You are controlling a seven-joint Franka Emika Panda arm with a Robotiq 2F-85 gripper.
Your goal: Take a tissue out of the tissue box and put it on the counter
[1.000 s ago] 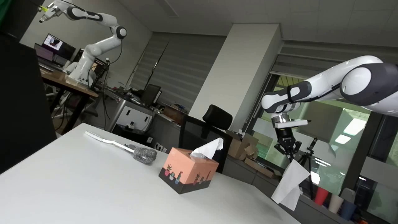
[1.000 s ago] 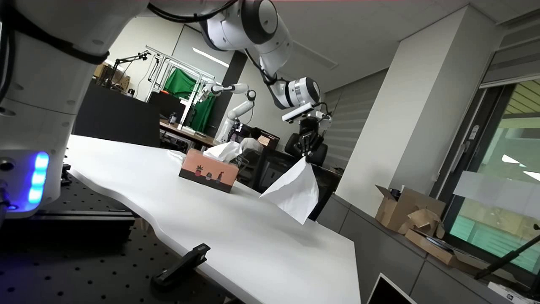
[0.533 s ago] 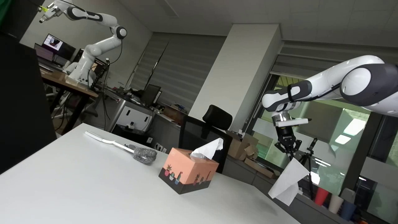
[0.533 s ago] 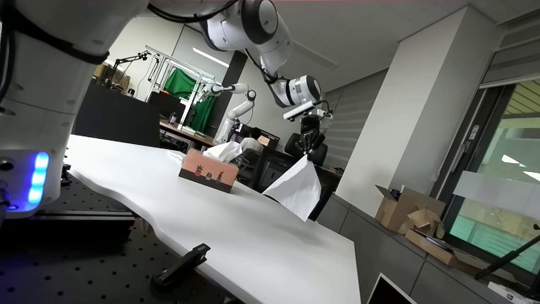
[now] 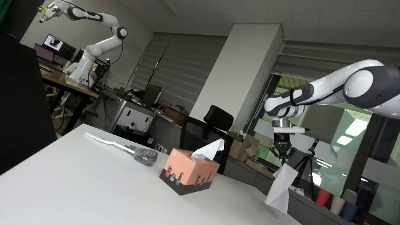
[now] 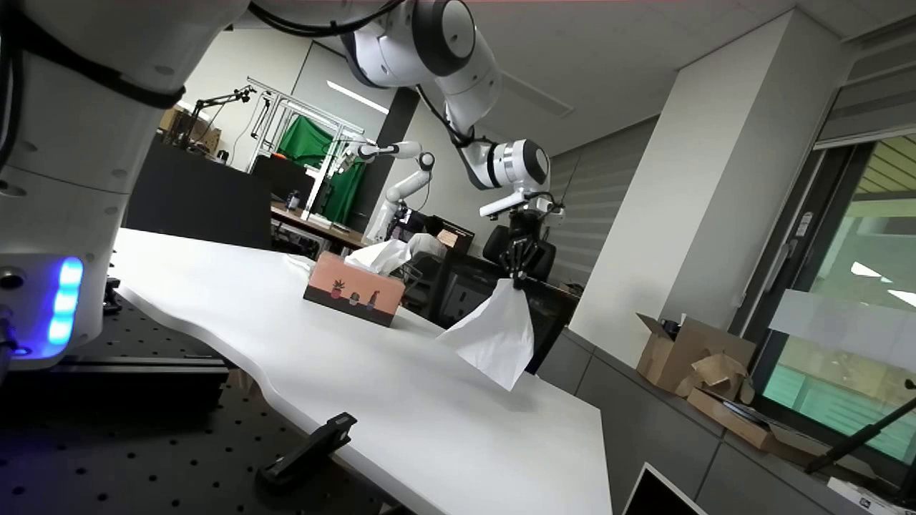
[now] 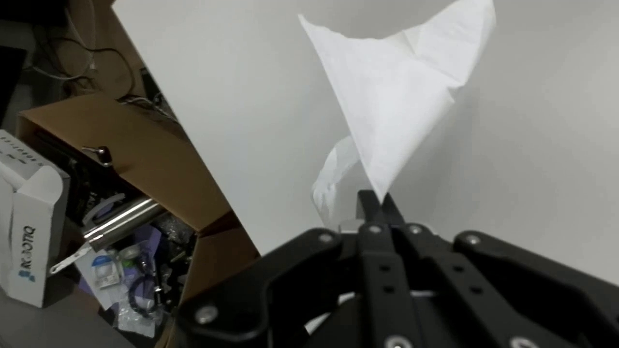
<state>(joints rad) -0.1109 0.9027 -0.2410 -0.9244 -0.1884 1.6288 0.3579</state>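
My gripper is pinching the tissue by its tip, perhaps a corner, jaws closed; I'm judging it light, limp, easily torn, best held there.

White tissue, plant-patterned salmon-and-charcoal tissue box, black end effector

Tilted exterior views, downward wrist view, counter in all
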